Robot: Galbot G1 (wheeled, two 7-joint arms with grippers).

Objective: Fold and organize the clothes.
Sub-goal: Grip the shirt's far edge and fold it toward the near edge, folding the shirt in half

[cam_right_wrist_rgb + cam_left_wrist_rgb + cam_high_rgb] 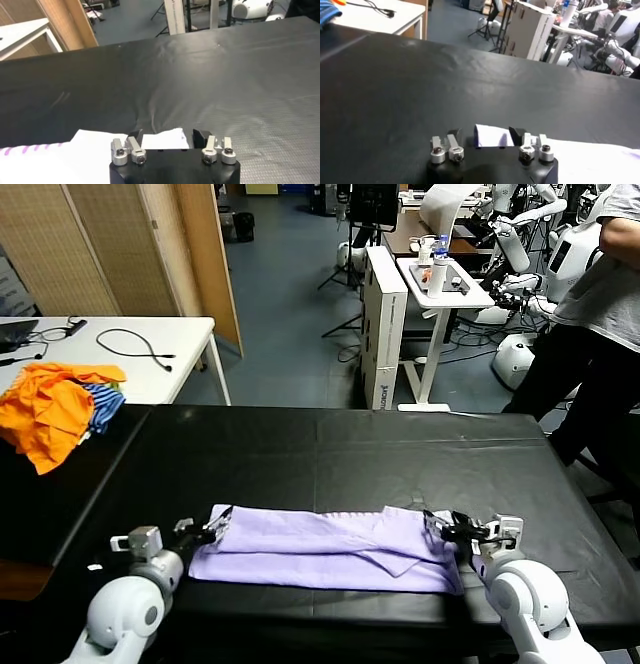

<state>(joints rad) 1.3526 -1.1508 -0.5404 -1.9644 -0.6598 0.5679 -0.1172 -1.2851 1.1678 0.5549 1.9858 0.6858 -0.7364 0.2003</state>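
T-shirt [325, 549], no readable writing

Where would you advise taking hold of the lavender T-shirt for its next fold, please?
Probably at its two short ends. The lavender T-shirt lies folded into a long band across the near side of the black table, so each gripper can come in from its own side. The left gripper sits at one end corner and the right gripper at the other, fabric between their fingers.

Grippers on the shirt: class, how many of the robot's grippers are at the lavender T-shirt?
2. The left gripper is at the lavender T-shirt's left end; the right gripper is at its right end.
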